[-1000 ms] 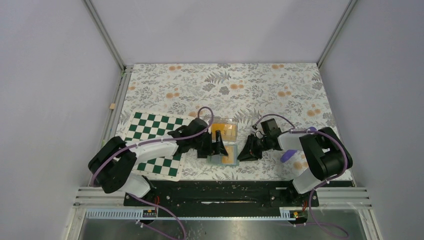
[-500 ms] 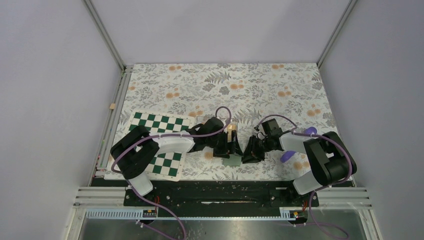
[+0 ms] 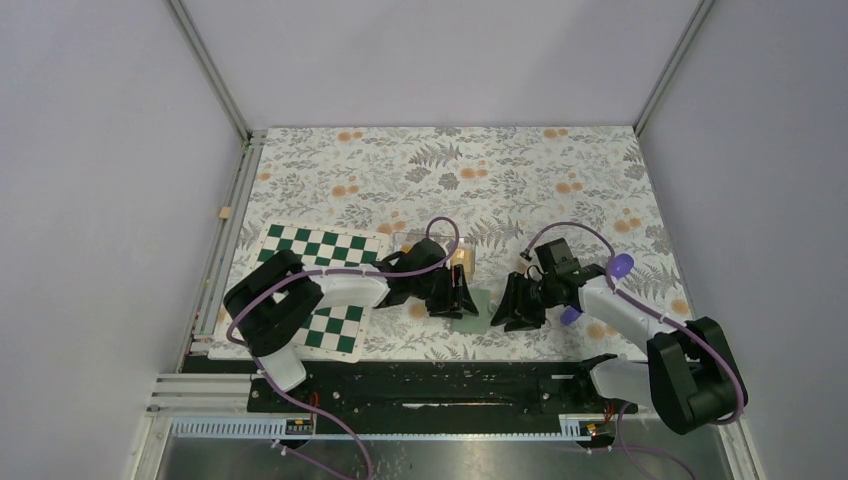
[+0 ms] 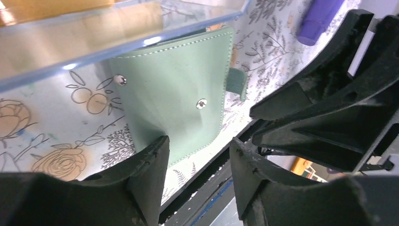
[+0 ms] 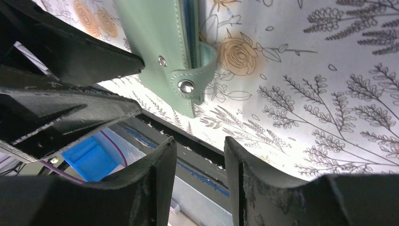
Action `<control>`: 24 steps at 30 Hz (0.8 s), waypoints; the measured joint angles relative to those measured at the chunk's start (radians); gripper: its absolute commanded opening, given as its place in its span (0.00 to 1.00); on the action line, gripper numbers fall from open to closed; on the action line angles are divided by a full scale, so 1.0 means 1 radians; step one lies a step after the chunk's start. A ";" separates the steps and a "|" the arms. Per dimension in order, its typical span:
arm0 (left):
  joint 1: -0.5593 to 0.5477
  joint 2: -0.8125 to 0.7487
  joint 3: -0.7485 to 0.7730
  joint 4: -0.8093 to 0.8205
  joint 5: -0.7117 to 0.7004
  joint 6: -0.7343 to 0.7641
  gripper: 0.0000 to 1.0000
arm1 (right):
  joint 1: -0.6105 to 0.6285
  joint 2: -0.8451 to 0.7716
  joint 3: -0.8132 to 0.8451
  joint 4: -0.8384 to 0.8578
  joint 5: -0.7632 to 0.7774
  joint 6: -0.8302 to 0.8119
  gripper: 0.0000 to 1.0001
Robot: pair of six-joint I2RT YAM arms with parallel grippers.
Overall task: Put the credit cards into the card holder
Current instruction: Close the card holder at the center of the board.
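Note:
The green card holder (image 3: 470, 318) lies folded shut on the floral cloth, its snap strap (image 5: 187, 86) hanging loose at one edge. My left gripper (image 3: 457, 297) hovers at its left side, jaws open with nothing between them (image 4: 200, 146); one fingertip (image 4: 150, 155) overlaps the holder's (image 4: 174, 94) near edge. My right gripper (image 3: 515, 305) stands open and empty (image 5: 197, 146) just right of the holder (image 5: 155, 42), apart from it. Orange credit cards (image 4: 47, 7) rest in a clear tray (image 3: 455, 255) behind the holder.
A green-and-white chequered board (image 3: 320, 280) lies to the left under my left arm. The black base rail (image 3: 440, 375) runs along the near table edge, close to both grippers. The two grippers face each other across the holder.
The holder went from open with orange showing to folded shut. My right gripper opened wider and drew back right; its arm swung outward. My left gripper's jaws narrowed.

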 measured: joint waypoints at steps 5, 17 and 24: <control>-0.002 -0.002 0.048 -0.127 -0.042 0.036 0.41 | -0.005 0.031 0.031 -0.046 0.008 -0.020 0.48; -0.041 0.084 0.220 -0.364 -0.118 0.111 0.25 | -0.021 0.148 0.175 -0.051 0.027 -0.061 0.35; -0.063 0.128 0.309 -0.492 -0.179 0.135 0.05 | -0.021 0.221 0.185 -0.048 0.026 -0.080 0.30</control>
